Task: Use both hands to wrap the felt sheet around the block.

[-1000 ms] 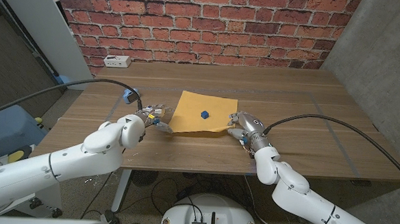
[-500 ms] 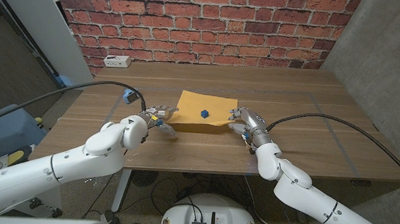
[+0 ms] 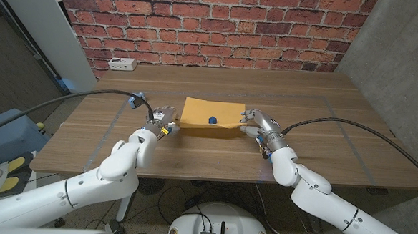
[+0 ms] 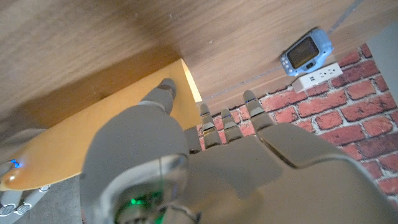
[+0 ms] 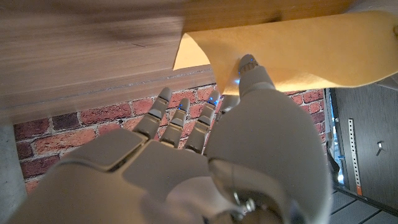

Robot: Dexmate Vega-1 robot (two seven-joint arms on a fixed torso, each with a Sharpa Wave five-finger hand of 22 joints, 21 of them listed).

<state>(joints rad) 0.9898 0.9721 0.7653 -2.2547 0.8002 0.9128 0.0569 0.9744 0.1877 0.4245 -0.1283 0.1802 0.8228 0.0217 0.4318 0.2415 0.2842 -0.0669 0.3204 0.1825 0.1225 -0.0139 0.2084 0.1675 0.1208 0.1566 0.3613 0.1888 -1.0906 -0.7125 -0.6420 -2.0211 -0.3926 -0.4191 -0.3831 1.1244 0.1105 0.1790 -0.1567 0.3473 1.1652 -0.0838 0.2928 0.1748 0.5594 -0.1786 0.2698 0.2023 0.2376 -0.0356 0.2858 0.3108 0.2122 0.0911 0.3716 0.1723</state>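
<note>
- The wooden table (image 3: pixel 315 137) carries the mustard felt sheet (image 3: pixel 198 116) near its middle, the sheet's near edge lifted and curling over.
- Left hand (image 3: pixel 161 121) is closing on the sheet's left near corner, thumb (image 4: pixel 163 93) pressed on the felt.
- Right hand (image 3: pixel 257 124) pinches the sheet's right near corner.
- A white power strip (image 3: pixel 121 64) lies well beyond the sheet, far left.
- The small blue block (image 3: pixel 212 120) sits on the sheet, midway between its left and right edges.

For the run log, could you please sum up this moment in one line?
left hand: closing on felt sheet | right hand: holds sheet | block: on sheet, uncovered
</note>
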